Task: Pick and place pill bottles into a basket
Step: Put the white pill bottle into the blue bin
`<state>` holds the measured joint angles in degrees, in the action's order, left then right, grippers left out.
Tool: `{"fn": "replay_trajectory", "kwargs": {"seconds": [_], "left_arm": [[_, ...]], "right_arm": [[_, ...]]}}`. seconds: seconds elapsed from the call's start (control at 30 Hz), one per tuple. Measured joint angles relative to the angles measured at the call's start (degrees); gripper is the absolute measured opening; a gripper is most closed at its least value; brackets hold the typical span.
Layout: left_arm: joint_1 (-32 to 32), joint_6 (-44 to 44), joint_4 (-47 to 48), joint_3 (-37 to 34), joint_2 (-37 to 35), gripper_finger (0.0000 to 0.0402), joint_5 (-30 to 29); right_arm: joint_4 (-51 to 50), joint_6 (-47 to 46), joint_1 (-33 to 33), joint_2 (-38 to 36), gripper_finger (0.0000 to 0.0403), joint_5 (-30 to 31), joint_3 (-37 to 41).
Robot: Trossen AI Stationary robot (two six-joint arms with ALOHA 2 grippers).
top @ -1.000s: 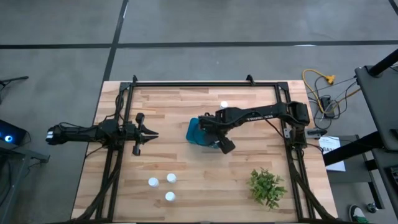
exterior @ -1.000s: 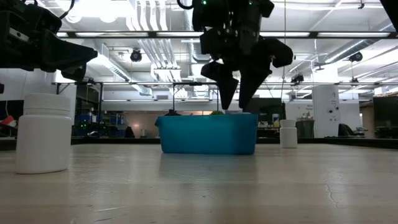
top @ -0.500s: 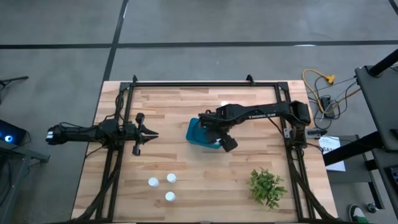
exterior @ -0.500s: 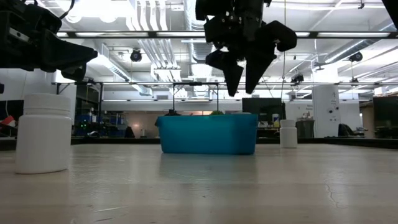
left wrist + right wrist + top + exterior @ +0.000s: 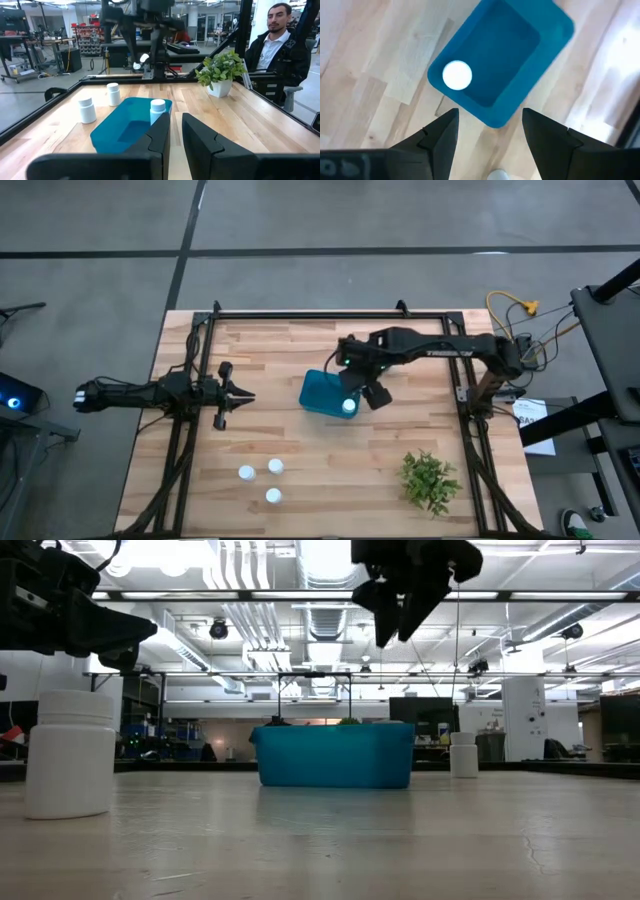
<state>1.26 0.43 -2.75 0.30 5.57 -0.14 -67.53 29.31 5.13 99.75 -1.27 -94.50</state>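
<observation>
High view looks straight down, low view skims the tabletop; both share the basket [image 5: 327, 392] with the wrist views.

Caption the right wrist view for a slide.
Open right gripper above the teal basket, one white pill bottle standing upright in its corner.

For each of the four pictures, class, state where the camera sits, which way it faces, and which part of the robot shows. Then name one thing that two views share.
High view: above the table, facing straight down; both arms show, the right gripper open beside the basket.
Low view: at table-top height, facing level across; one pill bottle looms near.
Left wrist view: on the left arm, facing across the table past its shut left gripper.
Right wrist view: on the right arm, facing down between its own fingers.
Shared: both wrist views show one bottle standing in the basket.
</observation>
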Motion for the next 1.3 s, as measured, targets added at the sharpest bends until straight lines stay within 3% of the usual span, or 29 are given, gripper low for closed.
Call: {"fn": "replay_trajectory", "kwargs": {"seconds": [0.37, 0.83, 1.3], "left_arm": [[0.0, 0.0, 0.2, 0.0, 0.0, 0.0033, -0.2], [0.0, 0.0, 0.2, 0.0, 0.0, 0.0033, -0.2], [0.0, 0.0, 0.2, 0.0, 0.0, 0.0033, -0.2]], "right_arm": [[-5.7, -4.0, 4.8, -4.7, 0.021, 0.0, 0.0], [-9.1, -5.2, 15.5, -5.1, 0.021, 0.0, 0.4], [-8.9, -4.9, 21.7, -5.1, 0.021, -0.3, 8.7]]}}
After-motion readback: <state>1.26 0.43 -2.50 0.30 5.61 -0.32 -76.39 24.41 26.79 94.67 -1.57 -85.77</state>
